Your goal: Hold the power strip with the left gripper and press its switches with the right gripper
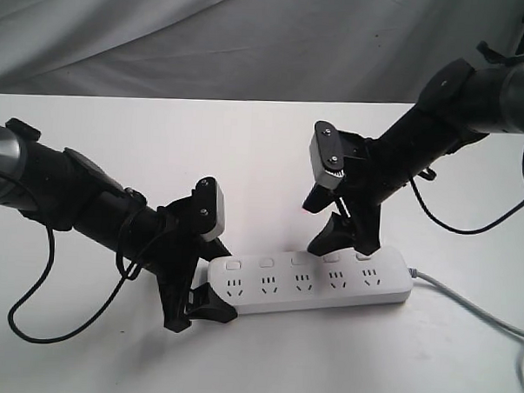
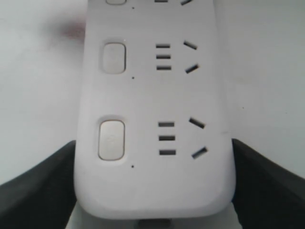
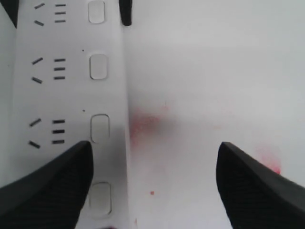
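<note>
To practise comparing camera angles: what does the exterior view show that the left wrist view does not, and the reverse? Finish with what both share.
Exterior only: the right gripper, open, over the power strip near its cord end, and the grey cord trailing away. Left wrist only: a close-up of two switches, with a small dot beside each. Both: the left gripper clamping the strip's rounded end.

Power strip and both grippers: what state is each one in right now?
power strip, flat on the table, sockets empty.
switches, on or off cannot be told.
left gripper, fingers closed on the strip's end.
right gripper, open, one finger over the switch row, the other beside the strip.
</note>
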Motion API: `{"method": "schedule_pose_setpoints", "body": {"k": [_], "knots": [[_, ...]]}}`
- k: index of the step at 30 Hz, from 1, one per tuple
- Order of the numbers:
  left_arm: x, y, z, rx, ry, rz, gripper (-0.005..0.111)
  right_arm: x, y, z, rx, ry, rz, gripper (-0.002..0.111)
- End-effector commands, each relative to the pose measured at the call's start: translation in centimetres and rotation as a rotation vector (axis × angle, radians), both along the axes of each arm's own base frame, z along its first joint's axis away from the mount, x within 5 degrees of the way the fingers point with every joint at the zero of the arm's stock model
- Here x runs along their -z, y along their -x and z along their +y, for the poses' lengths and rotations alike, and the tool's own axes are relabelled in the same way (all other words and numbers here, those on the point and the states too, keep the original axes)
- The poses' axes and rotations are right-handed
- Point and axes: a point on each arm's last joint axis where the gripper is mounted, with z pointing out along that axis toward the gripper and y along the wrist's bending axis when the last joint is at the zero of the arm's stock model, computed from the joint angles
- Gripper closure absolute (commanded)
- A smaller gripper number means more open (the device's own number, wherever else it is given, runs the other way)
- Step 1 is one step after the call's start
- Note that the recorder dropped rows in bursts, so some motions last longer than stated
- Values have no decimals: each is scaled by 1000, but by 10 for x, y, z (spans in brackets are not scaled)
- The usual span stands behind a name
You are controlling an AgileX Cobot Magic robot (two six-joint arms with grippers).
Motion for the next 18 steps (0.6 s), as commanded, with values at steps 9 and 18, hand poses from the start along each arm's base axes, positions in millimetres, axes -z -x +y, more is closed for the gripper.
{"method": "schedule_pose_setpoints", "body": {"k": [9, 18], "knots": [[-1, 0, -2, -5, -2, -7, 107, -2, 1, -18, 30, 1, 6, 41], [-1, 0, -2, -7, -2, -5, 107, 4, 1, -16, 23, -11, 14, 41]]}}
